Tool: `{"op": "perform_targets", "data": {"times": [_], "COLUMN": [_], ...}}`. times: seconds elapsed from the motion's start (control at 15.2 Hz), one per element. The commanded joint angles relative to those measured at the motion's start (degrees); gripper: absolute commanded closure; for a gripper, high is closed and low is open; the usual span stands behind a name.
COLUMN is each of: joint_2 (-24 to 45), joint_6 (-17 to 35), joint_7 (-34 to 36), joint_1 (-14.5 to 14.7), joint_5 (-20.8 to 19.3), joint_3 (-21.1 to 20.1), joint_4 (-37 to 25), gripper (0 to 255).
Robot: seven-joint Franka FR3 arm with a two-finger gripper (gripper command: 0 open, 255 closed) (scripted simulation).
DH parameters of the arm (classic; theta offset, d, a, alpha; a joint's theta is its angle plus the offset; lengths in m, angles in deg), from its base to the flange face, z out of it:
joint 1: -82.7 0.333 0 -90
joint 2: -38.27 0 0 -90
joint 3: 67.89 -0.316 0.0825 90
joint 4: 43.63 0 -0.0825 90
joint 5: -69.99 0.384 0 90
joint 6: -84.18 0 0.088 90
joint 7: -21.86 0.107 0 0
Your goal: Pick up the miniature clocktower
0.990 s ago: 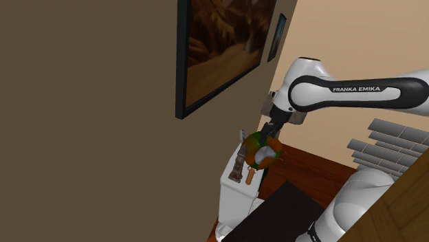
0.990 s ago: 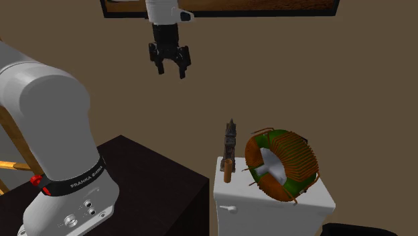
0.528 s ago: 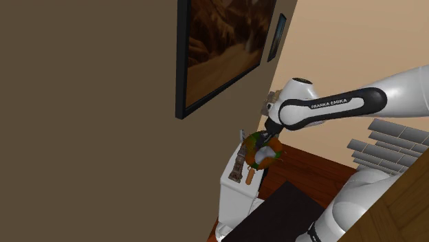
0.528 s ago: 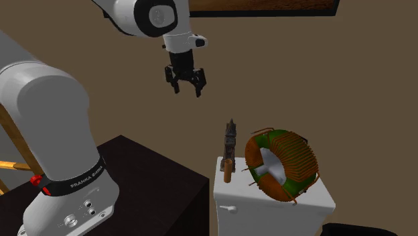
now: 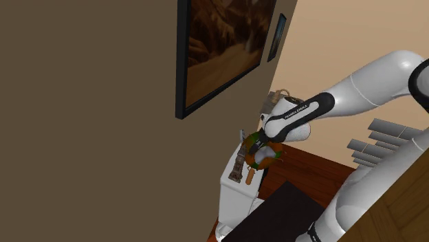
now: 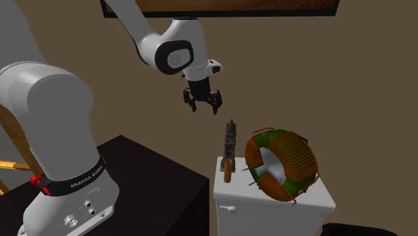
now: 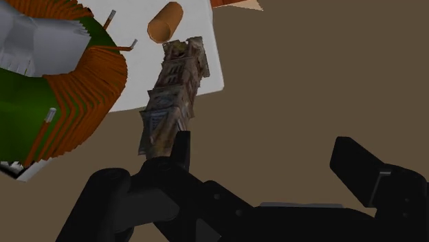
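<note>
Your gripper [image 6: 203, 104] hangs wide open just above the clocktower [image 6: 230, 143], upright on the white cabinet [image 6: 268, 214] beside the ring [image 6: 297, 157].

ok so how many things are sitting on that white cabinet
3: the miniature clocktower standing at the edge of the white cabinet, a small brown cylinder at its foot, a green copper-wound ring beside them. Anything behind the ring may be hidden.

Slim, mottled-brown miniature clocktower [image 6: 230, 143], upright near the white box's [image 6: 281, 214] top edge
</note>
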Motion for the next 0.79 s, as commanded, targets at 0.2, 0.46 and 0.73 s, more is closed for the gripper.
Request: {"op": "perform_targets", "data": {"times": [0.2,0.46,0.73], "joint_2": [16.1,27.8,36.9], "joint_6": [9.5,9.9,9.5], "joint_7": [-36.6,-66.9,-85.4], "joint_1": [13.6,1.1,-5.7], "joint_5": [40.5,71.4,87.5], "joint_3": [9.0,-4.3,-9.4], "joint_4": [-7.6,-18.6,-28.6], "gripper": [0,0,0]}}
